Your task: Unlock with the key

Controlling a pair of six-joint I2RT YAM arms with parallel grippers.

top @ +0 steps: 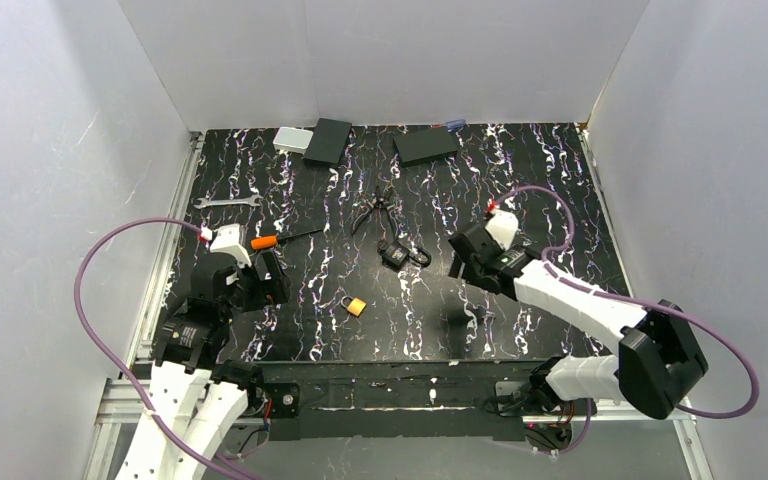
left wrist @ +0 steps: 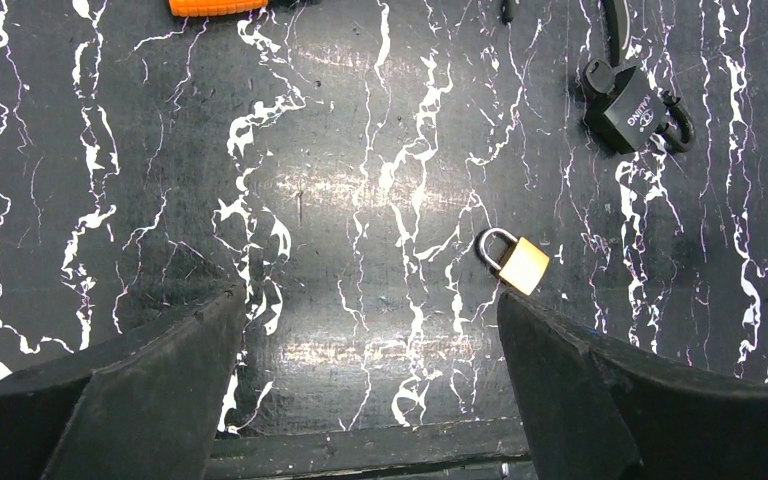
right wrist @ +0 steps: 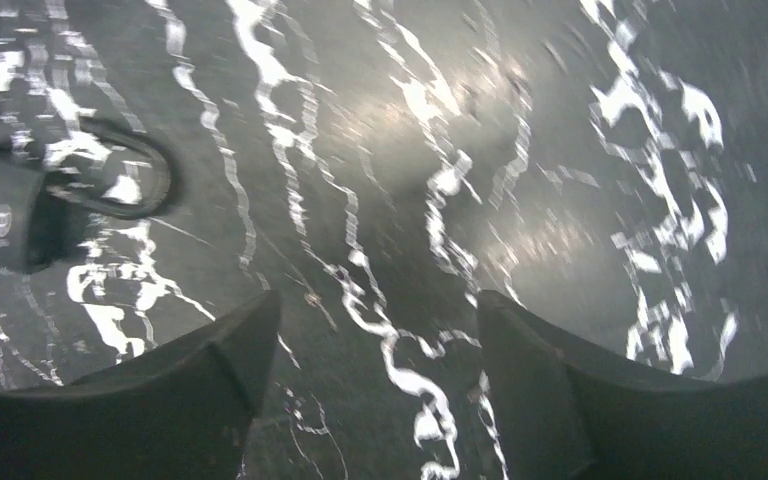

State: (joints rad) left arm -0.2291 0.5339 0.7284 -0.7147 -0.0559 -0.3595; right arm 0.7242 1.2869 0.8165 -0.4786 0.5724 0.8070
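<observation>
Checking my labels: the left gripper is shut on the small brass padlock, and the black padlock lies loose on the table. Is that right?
Not quite. The left wrist view shows the left gripper open and empty, with the small brass padlock lying on the table beside it. The black padlock does lie loose on the table.

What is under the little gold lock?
Only the black marbled table shows around the gold padlock. The patch right beneath it is covered, so I cannot see there.
</observation>
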